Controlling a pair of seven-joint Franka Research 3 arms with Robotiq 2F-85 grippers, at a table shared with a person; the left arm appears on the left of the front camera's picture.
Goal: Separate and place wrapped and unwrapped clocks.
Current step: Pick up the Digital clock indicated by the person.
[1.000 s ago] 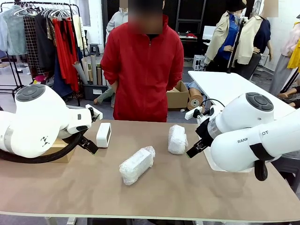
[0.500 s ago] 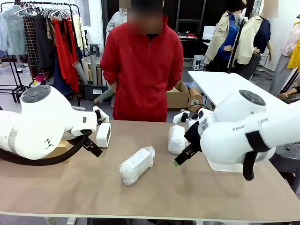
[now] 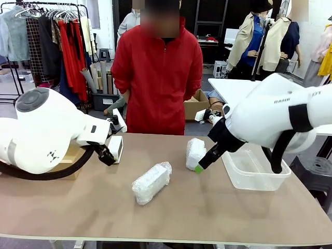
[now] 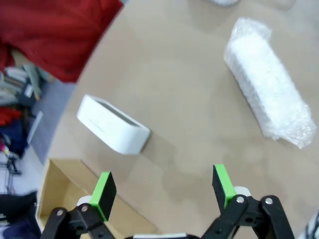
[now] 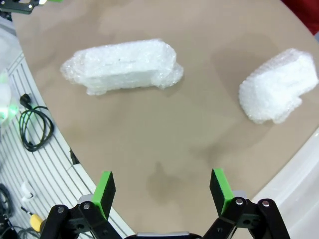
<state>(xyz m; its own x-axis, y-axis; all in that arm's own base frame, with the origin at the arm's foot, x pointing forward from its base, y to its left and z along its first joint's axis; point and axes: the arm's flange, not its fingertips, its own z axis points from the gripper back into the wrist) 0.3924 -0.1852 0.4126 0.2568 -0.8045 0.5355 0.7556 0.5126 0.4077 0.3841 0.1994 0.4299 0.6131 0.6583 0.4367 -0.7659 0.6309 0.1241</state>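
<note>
The unwrapped clock (image 3: 115,148), a white rounded box, stands at the table's far left; in the left wrist view the same unwrapped clock (image 4: 112,131) lies ahead and left of my open left gripper (image 4: 163,191). My left gripper (image 3: 106,154) hovers just beside it, apart from it. One wrapped clock (image 3: 151,182) lies mid-table, another wrapped clock (image 3: 195,153) farther back. My right gripper (image 3: 200,165) hangs open well above the table, short of the rear bundle. Seen from the right wrist, my right gripper (image 5: 162,191) is empty above bare table, both bundles (image 5: 122,64) (image 5: 279,92) ahead.
A clear plastic tub (image 3: 254,171) sits on the right side of the table. A brown cardboard box (image 3: 67,163) sits at the left edge, partly behind my left arm. A person in a red jacket (image 3: 158,72) stands at the far side.
My right arm has swung left and risen, uncovering the tub. My left gripper has edged closer to the unwrapped clock.
</note>
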